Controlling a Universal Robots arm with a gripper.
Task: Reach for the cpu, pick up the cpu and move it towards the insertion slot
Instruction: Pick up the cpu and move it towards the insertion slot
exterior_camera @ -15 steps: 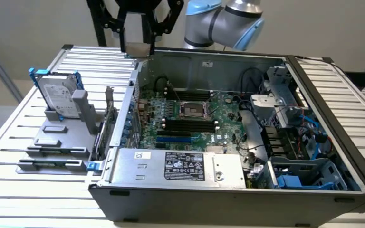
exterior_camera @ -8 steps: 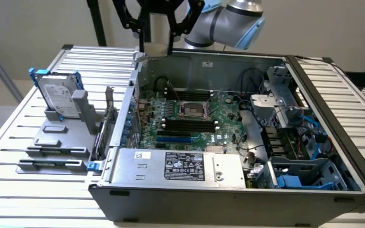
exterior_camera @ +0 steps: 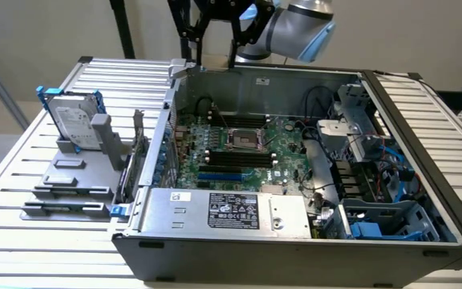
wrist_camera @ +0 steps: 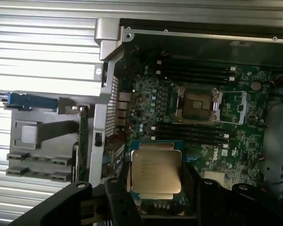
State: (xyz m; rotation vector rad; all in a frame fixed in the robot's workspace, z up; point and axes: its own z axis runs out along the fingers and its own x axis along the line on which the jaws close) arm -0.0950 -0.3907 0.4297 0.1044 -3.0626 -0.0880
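Tool (wrist_camera: 156,200) pinches cpu (wrist_camera: 156,172) flat, held above motherboard w/ insertion slot (wrist_camera: 196,104) lying beyond cpu, past the black memory slots (wrist_camera: 191,132), not yet over it.

Inside the open case (exterior_camera: 295,241)
We see the slot (exterior_camera: 245,139) on the board (exterior_camera: 283,150), memory slots (exterior_camera: 239,158) beside it; the drive (exterior_camera: 74,123) stands outside, toward the exterior view's left.

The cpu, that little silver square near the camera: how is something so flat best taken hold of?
Probably by its thin outer edges, two opposite sides pinched from above. The cpu is a flat square with its metal lid facing the wrist camera, so only the rim offers a grip. In the wrist view it already sits between the gripper's dark parts, above the green board, with the insertion slot further off.
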